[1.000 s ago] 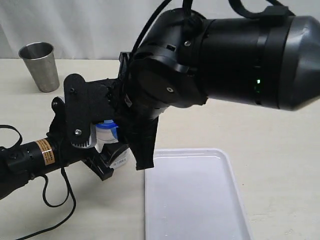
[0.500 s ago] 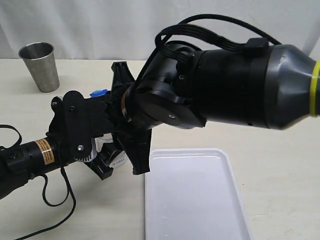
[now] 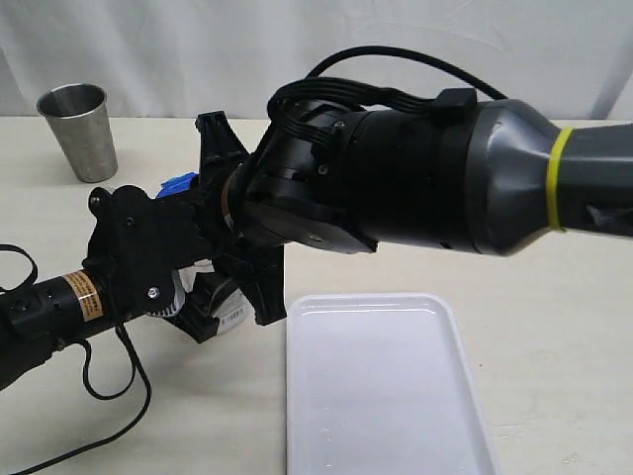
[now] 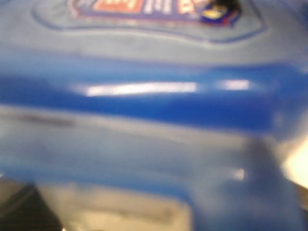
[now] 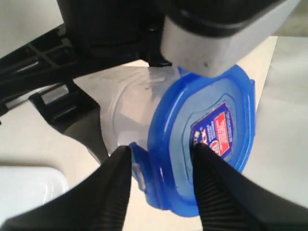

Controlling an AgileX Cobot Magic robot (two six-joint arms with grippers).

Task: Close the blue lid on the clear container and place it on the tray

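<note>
Shows the left gripper [image 3: 203,309] clamped round the clear container [image 5: 127,108], left of the tray [image 3: 386,396]; shows the blue lid [image 5: 202,139] askew on its rim between the fingers of the right gripper [image 5: 160,150], gripped by its edge.

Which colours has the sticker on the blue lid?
Red and blue; the sticker shows best in the right wrist view.

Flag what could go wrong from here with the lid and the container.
1. The blue lid looks tilted and off-centre over the clear container, so pressing now might latch only one side.
2. The right claw pinches just the lid's edge; the lid might twist or slip free.
</note>
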